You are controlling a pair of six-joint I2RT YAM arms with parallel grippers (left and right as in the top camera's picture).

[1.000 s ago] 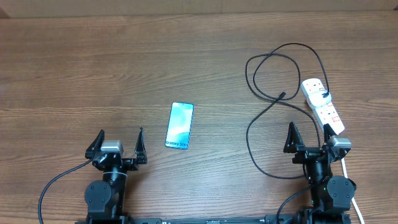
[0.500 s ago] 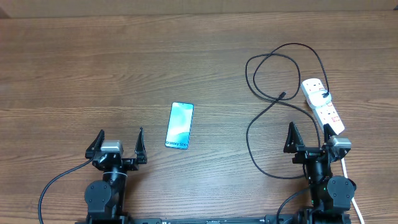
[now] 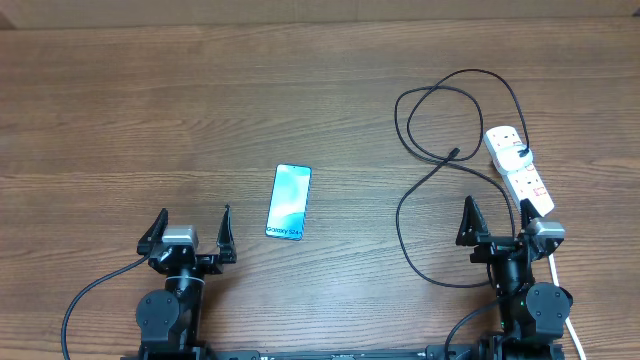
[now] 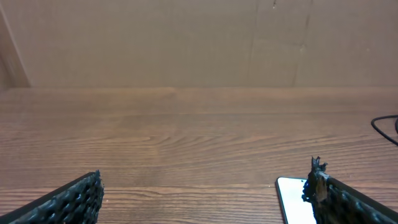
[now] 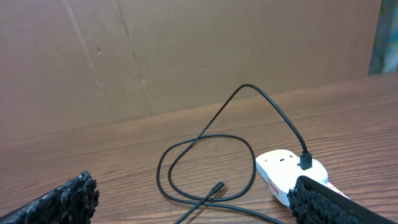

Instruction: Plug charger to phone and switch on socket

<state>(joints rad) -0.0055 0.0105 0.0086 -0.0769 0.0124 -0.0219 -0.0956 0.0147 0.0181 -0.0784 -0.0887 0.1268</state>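
The left gripper (image 3: 193, 222) and the right gripper (image 3: 497, 215) sit at the near table (image 3: 150, 100) edge, jaws spread wide, holding nothing. The phone (image 3: 289, 202) lies screen-up between them, nearer the left gripper. The charger (image 3: 399, 210) loops beside the socket (image 3: 520, 172). Its free plug lies just left of the socket, well apart from the phone.

Slim rectangular smartphone with light blue-white screen and black edges (image 3: 289, 202), overhead view: one line of small dark print across screen end at 6 o'clock, reads "Galaxy S24", letters tiny, just legible.

Elongated white power strip (image 3: 519, 170) at 3 o'clock on worktop: small red marks along its face, too small to read. Right wrist view: red mark on strip (image 5: 283, 169) blurred, unreadable.
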